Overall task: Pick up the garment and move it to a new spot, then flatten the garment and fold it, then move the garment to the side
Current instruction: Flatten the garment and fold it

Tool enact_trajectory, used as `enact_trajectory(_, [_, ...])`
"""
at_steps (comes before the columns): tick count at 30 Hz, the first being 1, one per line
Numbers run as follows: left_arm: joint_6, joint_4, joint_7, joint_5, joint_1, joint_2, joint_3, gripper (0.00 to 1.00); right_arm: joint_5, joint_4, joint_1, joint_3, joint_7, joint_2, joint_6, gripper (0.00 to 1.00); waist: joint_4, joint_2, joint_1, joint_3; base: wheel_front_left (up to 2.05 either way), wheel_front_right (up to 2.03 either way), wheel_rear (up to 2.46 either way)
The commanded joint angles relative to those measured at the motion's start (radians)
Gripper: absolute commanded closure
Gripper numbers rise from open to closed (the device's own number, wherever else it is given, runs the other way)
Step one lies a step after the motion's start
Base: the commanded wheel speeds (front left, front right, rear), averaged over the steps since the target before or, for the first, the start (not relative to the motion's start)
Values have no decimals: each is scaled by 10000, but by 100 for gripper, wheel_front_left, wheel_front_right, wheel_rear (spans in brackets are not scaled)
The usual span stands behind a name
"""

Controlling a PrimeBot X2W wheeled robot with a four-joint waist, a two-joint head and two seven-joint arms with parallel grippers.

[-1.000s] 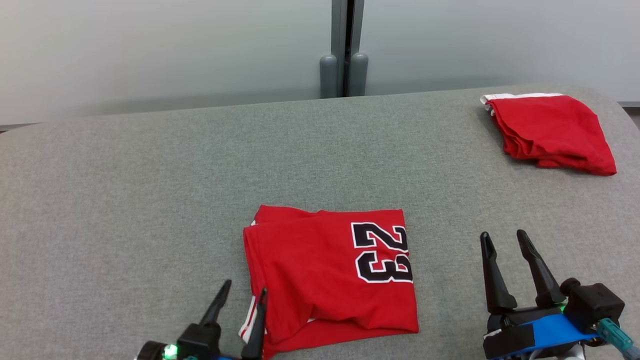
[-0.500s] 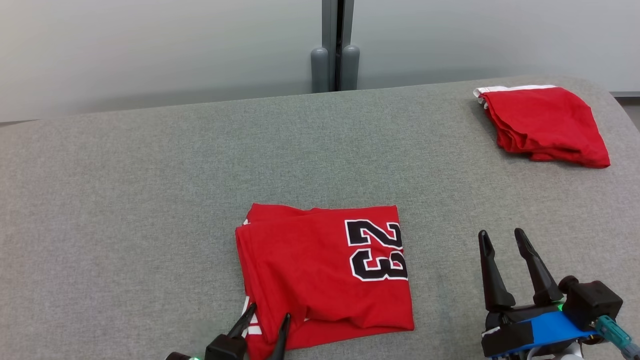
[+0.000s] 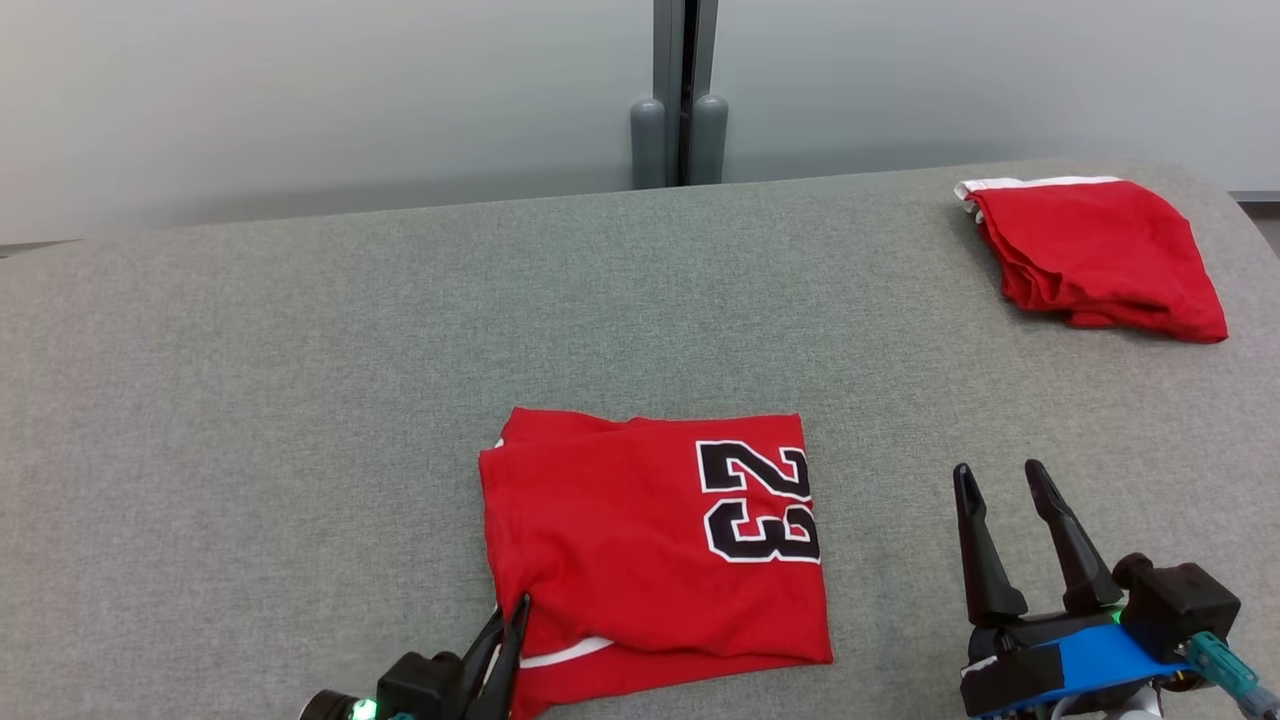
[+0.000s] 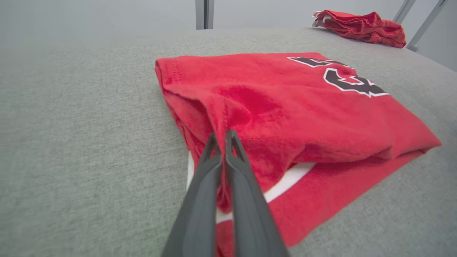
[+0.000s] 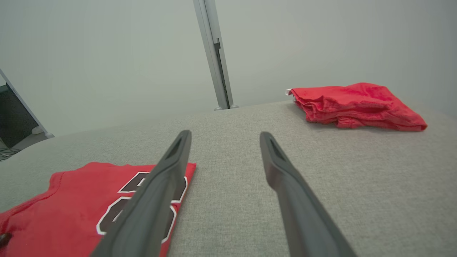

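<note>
While left pincer (image 4: 221, 134) clamps jersey (image 3: 640, 540) near-left edge, right pincer (image 3: 998, 470) stands spread, grey tabletop (image 3: 900, 520) between.

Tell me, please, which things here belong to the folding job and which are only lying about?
In the job:
- red number 23 jersey, folded
- left gripper, shut on the jersey's near left corner
- right gripper, open, holding nothing

Lying about:
- second red garment, far right of the grey table
- grey posts behind the table
</note>
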Motion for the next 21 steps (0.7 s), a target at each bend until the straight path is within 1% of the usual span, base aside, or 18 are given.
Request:
enact_trajectory(1, [1,-178,-20,-41,149,105,74,100,66,58,18,-16,-27,8,6,0,15,0,0,-41,0,0,0])
enact_trajectory(8, [94,-447,118,-110,567,244,-8,100,-4,230,62,-138,-27,8,6,0,7,0,0,-129,0,0,0])
enact_trajectory(9, [130,-457,111,-133,611,247,3,95,-16,253,65,-143,-27,8,6,0,0,0,0,-147,0,0,0])
enact_trajectory(10, [172,-474,108,-122,629,257,16,54,-23,271,68,-147,-27,8,6,0,-4,0,0,-161,0,0,0])
enact_trajectory(11, [227,-497,98,-117,633,255,26,0,-32,288,78,-146,-27,8,6,0,-6,0,0,-179,0,0,0])
enact_trajectory(16, [406,-980,6,-173,598,232,177,0,-47,304,42,-112,-27,6,4,0,10,0,0,-280,0,0,0])
enact_trajectory(21, [772,-1948,-23,-297,392,365,864,0,-105,188,-62,-192,-27,8,6,0,80,0,0,-399,0,0,0])
